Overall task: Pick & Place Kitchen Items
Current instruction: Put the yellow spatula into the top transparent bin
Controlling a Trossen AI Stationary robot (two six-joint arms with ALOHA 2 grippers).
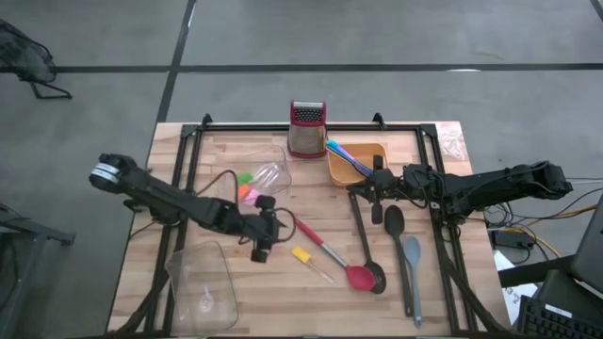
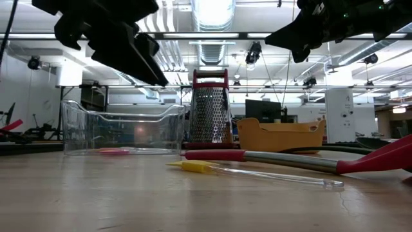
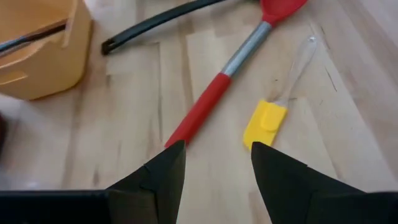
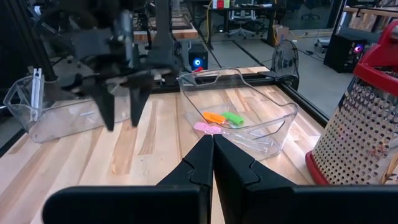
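Red-handled, the long spatula with a steel shaft (image 3: 233, 68) lies on the wooden tabletop (image 1: 273, 292), its long axis running away from my left fingers (image 3: 214, 171). They hang open over its handle end, nearer than my right fingers (image 4: 208, 158), which are closed beside the orange tray (image 1: 344, 169).

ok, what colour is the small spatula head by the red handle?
Yellow, on a clear handle: the small spatula. Left wrist view shows it best.

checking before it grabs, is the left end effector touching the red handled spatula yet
Apart. The left wrist view shows the left end effector open above the table, with bare wood between its fingertips and the red handled spatula; the low view shows it raised too.
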